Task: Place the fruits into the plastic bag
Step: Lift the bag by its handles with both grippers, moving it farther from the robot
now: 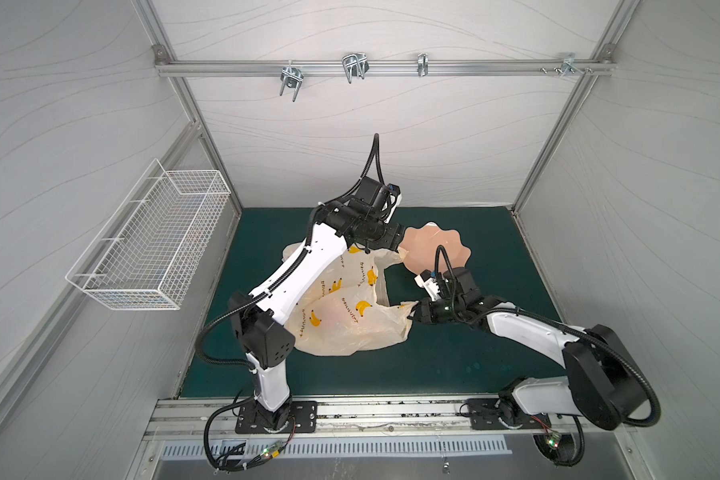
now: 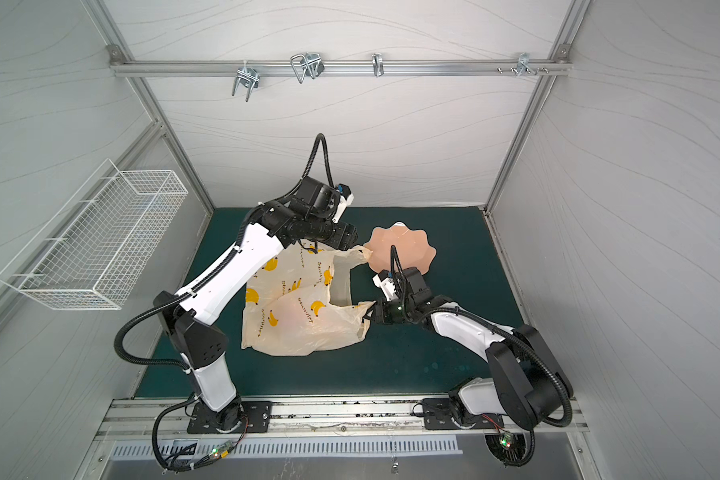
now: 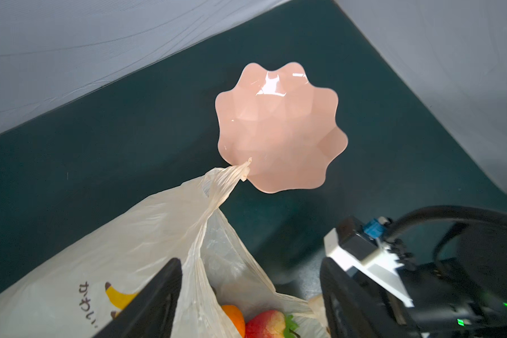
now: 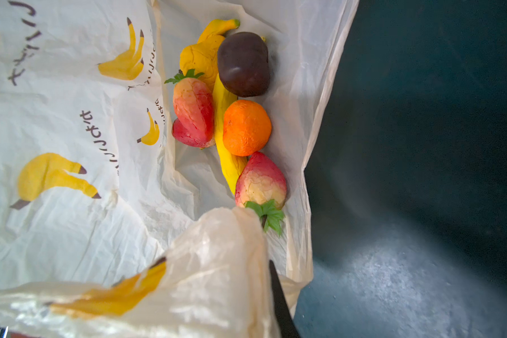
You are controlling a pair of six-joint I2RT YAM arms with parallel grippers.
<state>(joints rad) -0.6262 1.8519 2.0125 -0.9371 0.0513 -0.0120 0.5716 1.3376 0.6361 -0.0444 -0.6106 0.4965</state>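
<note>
The left arm (image 1: 292, 274) reached far out over the plastic bag (image 1: 350, 320), and the left gripper (image 1: 395, 243) hung near the edge of the pink dish (image 1: 437, 245). In the left wrist view its fingers (image 3: 158, 295) stood wide apart, and a twisted handle of the bag rose up between them without being pinched. The handle's tip showed in front of the dish's rim.

The right arm (image 1: 528, 332) bent in low from the side. The right gripper (image 1: 414, 313) was closed tight on the bag's other handle, near the bag's mouth.

The bag lay on the green mat (image 1: 454, 365) between the two arms, with its mouth facing the dish. All the fruits seen were inside it. A long banana (image 4: 226, 140) lay in the middle. An orange (image 4: 246, 127) and a dark brown fruit (image 4: 243, 64) touched it on one side. A lemon (image 4: 199, 58) and a red strawberry (image 4: 193, 108) touched it on the other. Another strawberry (image 4: 259, 181) sat closest to the right gripper.

A white wire basket (image 1: 150, 241) hung on the left wall.
</note>
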